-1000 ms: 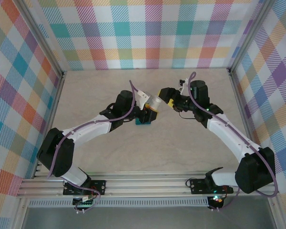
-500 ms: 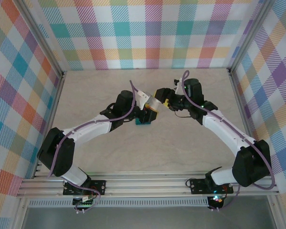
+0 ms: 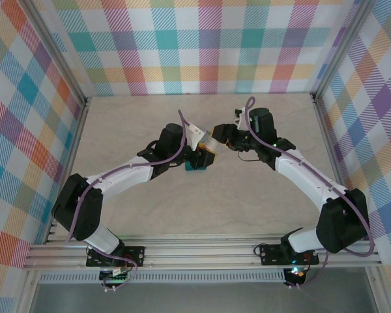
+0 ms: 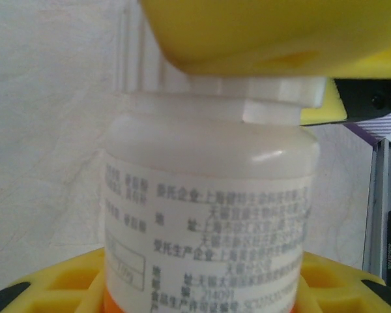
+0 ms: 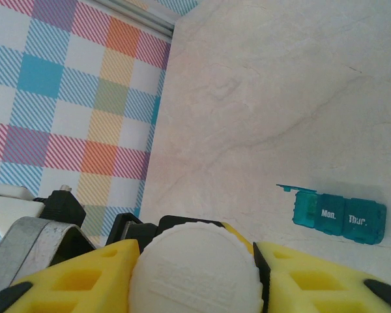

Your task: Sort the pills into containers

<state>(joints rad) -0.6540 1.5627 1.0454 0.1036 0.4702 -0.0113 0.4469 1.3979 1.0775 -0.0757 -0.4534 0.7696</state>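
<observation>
Two grips share one white plastic pill bottle [image 4: 208, 195]: your left gripper [image 3: 203, 155] clamps its body, your right gripper [image 5: 195, 261] pinches the ribbed white cap [image 5: 195, 280]. Twist unevenly and pills may scatter past the teal three-compartment plastic strip [image 5: 339, 218] on the table [image 3: 247, 195] nearby.

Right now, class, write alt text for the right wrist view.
The right gripper grips a white ribbed cap at bottom centre. Beyond, a teal pill organiser, one lid open, lies on the pale table; plaid wall at left.

Small white bottle [image 4: 208, 195], ribbed cap [image 5: 195, 274], label [image 4: 208, 261] seemingly Chinese, pale marbled table [image 3: 182, 208], plaid walls [image 3: 202, 45]
</observation>
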